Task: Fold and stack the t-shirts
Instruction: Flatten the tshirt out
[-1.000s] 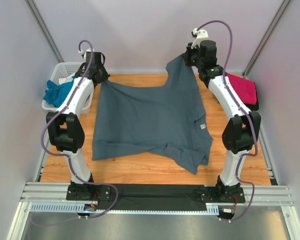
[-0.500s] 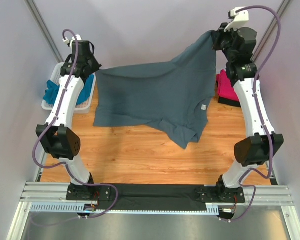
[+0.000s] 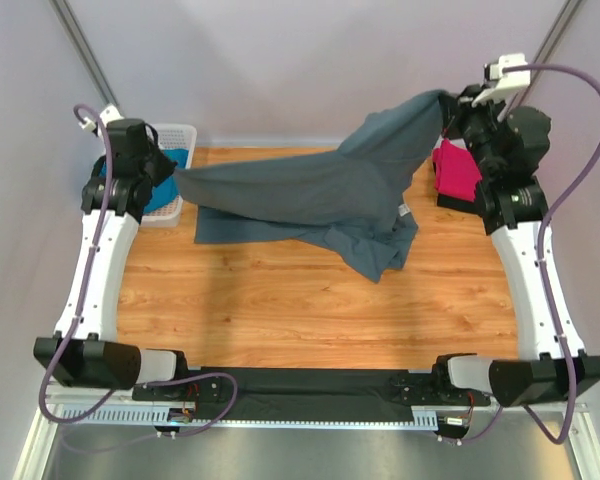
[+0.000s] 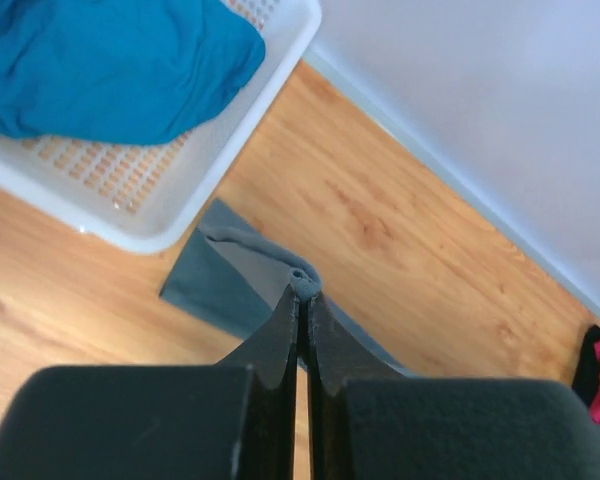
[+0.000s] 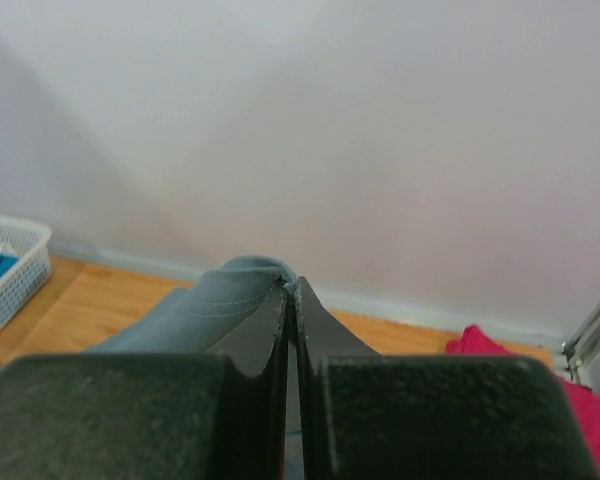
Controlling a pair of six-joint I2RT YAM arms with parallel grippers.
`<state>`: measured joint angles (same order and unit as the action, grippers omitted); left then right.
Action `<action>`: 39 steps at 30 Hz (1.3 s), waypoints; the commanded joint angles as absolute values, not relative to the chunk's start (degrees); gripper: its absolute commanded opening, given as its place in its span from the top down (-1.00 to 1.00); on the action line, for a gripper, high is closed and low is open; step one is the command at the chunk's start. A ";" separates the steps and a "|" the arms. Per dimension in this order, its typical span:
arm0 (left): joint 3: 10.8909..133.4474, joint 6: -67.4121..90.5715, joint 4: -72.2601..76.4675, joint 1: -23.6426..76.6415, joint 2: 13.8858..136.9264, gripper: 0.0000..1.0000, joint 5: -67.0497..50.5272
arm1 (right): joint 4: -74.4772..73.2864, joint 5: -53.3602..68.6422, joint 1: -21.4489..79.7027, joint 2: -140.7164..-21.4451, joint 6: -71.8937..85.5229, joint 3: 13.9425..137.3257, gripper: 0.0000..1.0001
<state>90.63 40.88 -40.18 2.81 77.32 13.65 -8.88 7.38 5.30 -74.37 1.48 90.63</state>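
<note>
The slate-grey t-shirt (image 3: 310, 195) hangs stretched between both arms above the table, its lower part trailing onto the wood. My left gripper (image 3: 178, 178) is shut on one corner of the grey t-shirt (image 4: 240, 270), my left gripper (image 4: 305, 290) pinching a small fold at its tips. High at the back right, my right gripper (image 3: 448, 100) is shut on the other corner; in the right wrist view the grey t-shirt (image 5: 215, 300) bunches at my right gripper (image 5: 290, 285). The magenta t-shirt (image 3: 458, 170) lies at the right edge. The teal t-shirt (image 4: 110, 65) lies in the basket.
A white lattice basket (image 3: 180, 133) stands at the table's back left corner, beside the left arm; its rim (image 4: 240, 150) shows close below the left wrist. Pale walls enclose the back and sides. A black strip runs along the table's near edge (image 3: 310, 380).
Both arms have risen and spread outward, lifting the grey t-shirt off the table; the right gripper went up and to the right, the left moved out to the left by the basket.
</note>
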 commanded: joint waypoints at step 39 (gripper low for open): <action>63.28 54.95 -31.48 6.24 92.90 -0.53 5.98 | -6.94 12.39 5.19 -79.01 7.21 57.83 0.99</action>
<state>63.96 57.76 -34.04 6.02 95.35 6.96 -8.12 11.46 5.30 -79.72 6.90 56.75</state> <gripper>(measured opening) 0.762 0.011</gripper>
